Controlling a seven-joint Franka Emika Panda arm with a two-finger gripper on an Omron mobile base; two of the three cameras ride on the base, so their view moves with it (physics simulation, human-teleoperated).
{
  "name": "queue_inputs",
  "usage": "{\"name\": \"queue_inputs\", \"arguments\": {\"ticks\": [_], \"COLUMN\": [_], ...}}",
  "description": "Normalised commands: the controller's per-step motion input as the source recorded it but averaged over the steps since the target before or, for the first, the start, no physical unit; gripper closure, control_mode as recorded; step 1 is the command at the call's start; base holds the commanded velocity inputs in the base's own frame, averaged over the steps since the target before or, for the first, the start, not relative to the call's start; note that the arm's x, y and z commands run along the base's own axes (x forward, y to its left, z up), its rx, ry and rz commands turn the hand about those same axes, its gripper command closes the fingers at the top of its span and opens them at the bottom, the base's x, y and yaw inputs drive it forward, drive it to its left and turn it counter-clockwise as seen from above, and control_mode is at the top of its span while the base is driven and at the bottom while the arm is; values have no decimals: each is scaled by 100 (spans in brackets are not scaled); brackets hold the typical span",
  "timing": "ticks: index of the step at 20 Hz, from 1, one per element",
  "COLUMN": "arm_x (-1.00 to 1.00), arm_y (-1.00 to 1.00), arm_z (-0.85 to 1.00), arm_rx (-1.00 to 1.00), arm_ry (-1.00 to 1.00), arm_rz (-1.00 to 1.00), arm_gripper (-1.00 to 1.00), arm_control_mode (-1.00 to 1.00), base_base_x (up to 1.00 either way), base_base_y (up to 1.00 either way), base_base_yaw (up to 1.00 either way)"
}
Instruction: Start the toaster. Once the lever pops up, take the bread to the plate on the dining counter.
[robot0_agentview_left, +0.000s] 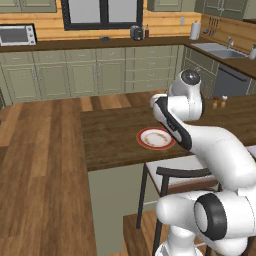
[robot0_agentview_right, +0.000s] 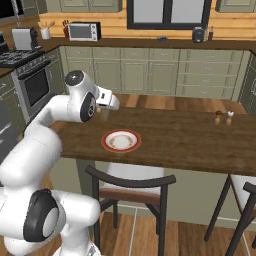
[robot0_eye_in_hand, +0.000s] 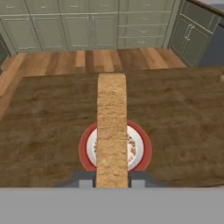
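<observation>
My gripper (robot0_eye_in_hand: 111, 183) is shut on the bread (robot0_eye_in_hand: 111, 131), a tan slice that stands edge-on between the finger tips in the hand view. The slice hangs above the plate (robot0_eye_in_hand: 87, 151), white with a red-orange rim, which lies on the dark wood dining counter (robot0_eye_in_hand: 43, 122). From the base, the plate (robot0_agentview_left: 156, 138) (robot0_agentview_right: 120, 141) sits near the counter's (robot0_agentview_right: 190, 140) front edge, with my hand (robot0_agentview_right: 106, 100) above and behind it. The dark grey toaster (robot0_agentview_left: 136, 33) (robot0_agentview_right: 198, 34) stands far off on the back counter under the window.
Two small shakers (robot0_agentview_right: 223, 117) (robot0_agentview_left: 219, 102) stand on the dining counter to the right. Black stools (robot0_agentview_right: 131, 186) (robot0_agentview_left: 175, 176) are tucked under its front edge. A white oven (robot0_agentview_right: 84, 31), a stove (robot0_agentview_right: 25, 65) and a sink (robot0_agentview_left: 220, 51) line the walls.
</observation>
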Motion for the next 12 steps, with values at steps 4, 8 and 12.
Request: {"name": "queue_inputs", "arguments": {"ticks": [4,8,12], "arm_x": [79,7,-29], "arm_y": [0,2,0], "arm_z": [-31,-64,-34], "arm_rx": [0,13,23], "arm_ry": [0,1,6], "arm_rz": [0,1,5], "arm_gripper": [100,100,100], "arm_control_mode": [-100,-100,-100], "base_base_x": [0,0,0], "base_base_y": [0,0,0], "base_base_yaw": [0,0,0]}}
